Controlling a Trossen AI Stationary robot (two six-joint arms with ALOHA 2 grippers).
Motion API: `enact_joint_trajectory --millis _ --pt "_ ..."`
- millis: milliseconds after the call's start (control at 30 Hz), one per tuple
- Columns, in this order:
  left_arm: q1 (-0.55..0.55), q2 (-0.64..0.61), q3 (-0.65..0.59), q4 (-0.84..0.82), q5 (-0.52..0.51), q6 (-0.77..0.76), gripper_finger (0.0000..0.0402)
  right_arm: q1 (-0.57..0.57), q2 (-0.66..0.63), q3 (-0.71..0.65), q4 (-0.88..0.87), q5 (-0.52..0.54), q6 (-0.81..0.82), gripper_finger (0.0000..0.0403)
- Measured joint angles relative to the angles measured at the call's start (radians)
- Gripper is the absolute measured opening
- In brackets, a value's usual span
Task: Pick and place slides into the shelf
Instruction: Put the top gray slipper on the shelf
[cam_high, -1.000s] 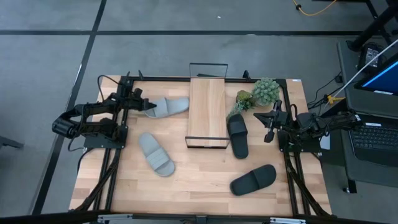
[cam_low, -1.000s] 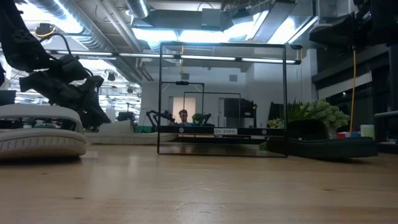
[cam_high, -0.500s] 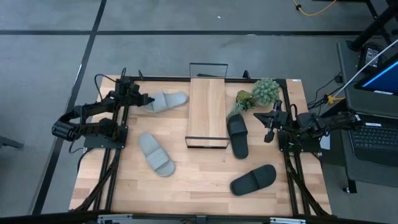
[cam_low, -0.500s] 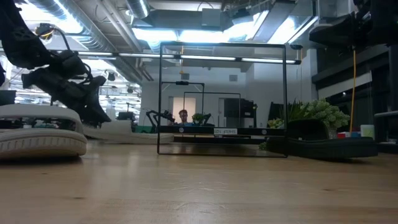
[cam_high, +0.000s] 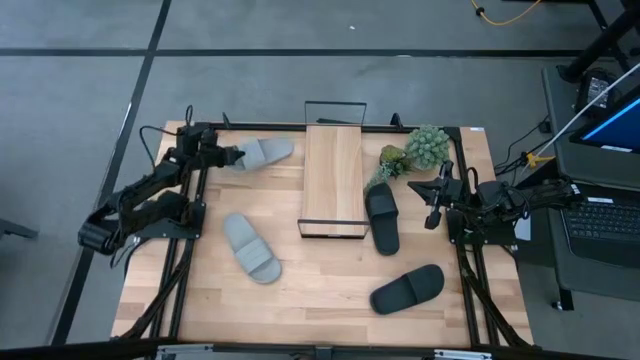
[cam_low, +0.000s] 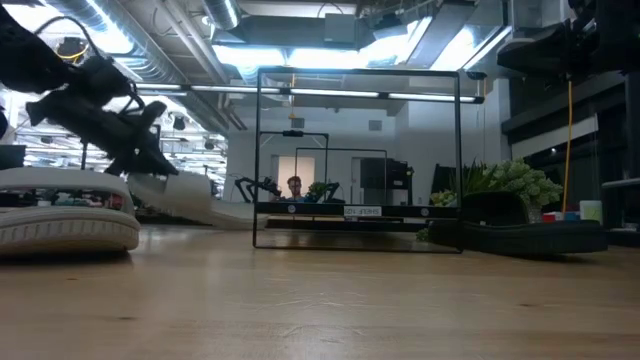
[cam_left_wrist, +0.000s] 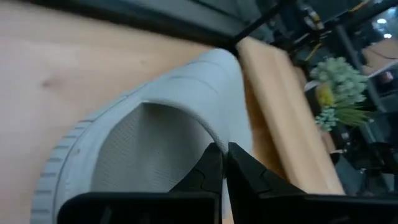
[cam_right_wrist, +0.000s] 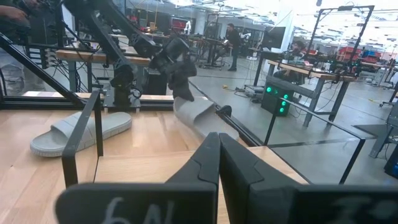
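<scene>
Grey slide (cam_high: 262, 153), pinched by left fingers (cam_high: 232, 157), hangs near table's far edge (cam_high: 270, 127); right fingers (cam_high: 433, 192) closed.

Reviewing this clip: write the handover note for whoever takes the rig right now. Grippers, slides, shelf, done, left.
Left gripper: shut on the grey slide, lifted at the table's far left, beside the shelf.
Right gripper: shut, empty, waiting at the right edge.
Second grey slide lies front left; one black slide right of the shelf, the other black slide front right.
Done: none shelved. Left: all four.
</scene>
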Motion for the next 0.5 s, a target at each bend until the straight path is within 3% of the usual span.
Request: enact_joint_trajectory --millis 267,500 --pt "-0.001 -0.157 0.097 0.015 0.030 -0.027 0.0000 0.000 0.000 0.000 0.000 0.000 0.000 0.0010" --pt "-0.077 -0.182 0.170 0.010 0.035 -0.045 0.0000 0.000 0.000 0.000 0.000 0.000 0.000 0.0010"
